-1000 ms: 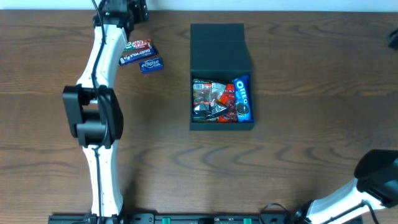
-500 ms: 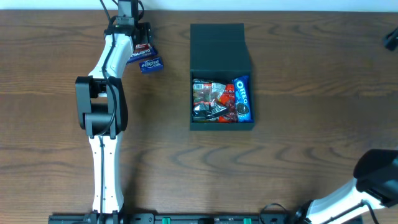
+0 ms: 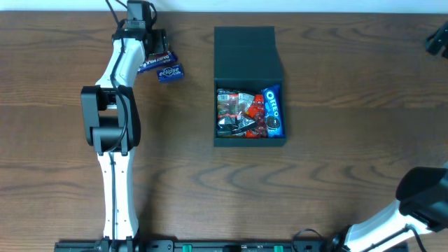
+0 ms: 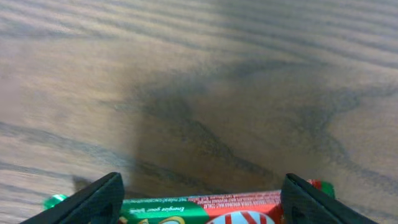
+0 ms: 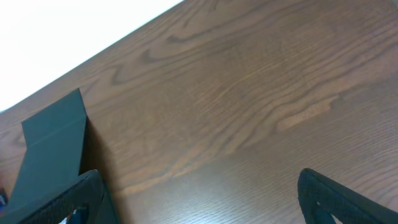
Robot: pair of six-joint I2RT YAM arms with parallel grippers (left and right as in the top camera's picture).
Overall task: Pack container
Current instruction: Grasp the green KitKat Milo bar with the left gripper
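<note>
The container (image 3: 249, 84) is a matte dark teal-black square box, shallow, sitting a little right of the table's middle and toward the far side. Its hinged flap lid (image 3: 245, 52) lies folded back flat on the far side, so the tray is open upward. Inside are crowded snack packets (image 3: 238, 113) in red, silver and black wrappers, with a blue Oreo pack (image 3: 274, 112) standing along the right wall. The right wrist view catches the lid's dark corner (image 5: 53, 146) at its lower left.

To the left of the box, at the far edge, two blue packets (image 3: 162, 68) lie on the wood, touching or overlapping each other. The left gripper (image 3: 143, 43) is just beside them, at their far-left end. In the left wrist view its fingers (image 4: 96, 199) are spread wide, straddling a red and green wrapped bar (image 4: 205, 214) that lies between them on the table; whether the pads touch the bar cannot be told.

The right arm's body (image 3: 413, 210) rests at the near right corner, and the right gripper (image 3: 439, 40) sits at the far right edge, well apart from the box; its fingers (image 5: 74, 199) stand wide apart with nothing between them.

The table (image 3: 336, 175) is dark brown wood with strong grain. Bare wood shows all around the box, with wide stretches on the near side and to the right. A pale wall strip (image 3: 315, 5) runs along the far edge.
</note>
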